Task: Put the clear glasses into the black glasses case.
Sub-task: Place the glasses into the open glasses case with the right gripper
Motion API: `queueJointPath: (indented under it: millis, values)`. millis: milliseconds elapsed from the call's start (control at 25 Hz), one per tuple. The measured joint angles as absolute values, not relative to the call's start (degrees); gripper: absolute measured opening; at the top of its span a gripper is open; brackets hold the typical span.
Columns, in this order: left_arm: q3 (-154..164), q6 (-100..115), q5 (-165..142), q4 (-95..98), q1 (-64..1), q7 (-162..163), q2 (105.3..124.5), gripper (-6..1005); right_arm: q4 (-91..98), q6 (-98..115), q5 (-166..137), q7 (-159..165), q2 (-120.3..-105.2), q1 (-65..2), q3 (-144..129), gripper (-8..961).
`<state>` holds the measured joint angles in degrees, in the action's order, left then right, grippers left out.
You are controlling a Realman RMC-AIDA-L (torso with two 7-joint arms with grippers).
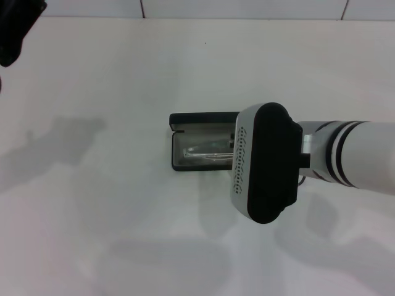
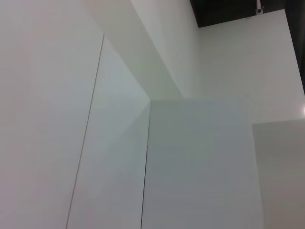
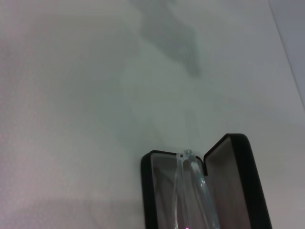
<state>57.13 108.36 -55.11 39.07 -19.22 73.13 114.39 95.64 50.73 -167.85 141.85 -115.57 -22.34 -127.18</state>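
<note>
A white table (image 1: 123, 74) is seen from above in the head view. At the far left, in the upper corner, a dark piece of the left arm (image 1: 18, 28) is raised off the table and kept well apart from everything else; its gripper is not shown in any view, and only white wall panels are shown by the left wrist camera.

Near the middle of the table the black glasses case (image 1: 200, 120) is laid open. Its lid is tipped back on the far side, and its grey-lined tray is turned upward. Inside the tray the clear glasses (image 1: 207, 151) are seen as a faint, nearly colourless shape resting on the lining.

Just to the right, the right-hand end of the case is covered by the right arm's wrist (image 1: 265, 163), a white housing with a black cap. The white forearm is stretched away to the right edge of the view. The right gripper is hidden beneath this housing, so it cannot be told whether its fingers are spread or pinching the glasses.

In the right wrist view the open case (image 3: 147, 191) is shown end-on, with the glasses (image 3: 190, 181) lying lengthwise in the tray and one clear hinge end close to the tray's end wall. The lid (image 3: 238, 181) is stood up beside the tray. No fingers are shown there.
</note>
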Motion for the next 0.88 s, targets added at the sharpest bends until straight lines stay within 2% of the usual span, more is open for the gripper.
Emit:
queueJointPath:
  millis: [480,880]
  values:
    - [57.12,108.37,-55.11,39.10,-19.17,73.12,114.77,72,92.45,48.28,-167.42,141.85,-115.59,-23.12,-127.44,62]
    - [57.13,108.38,-55.10,39.11,-18.90,73.12,115.04,72,90.31,47.09,-167.79,142.07,-116.19,-24.00,-127.63,63]
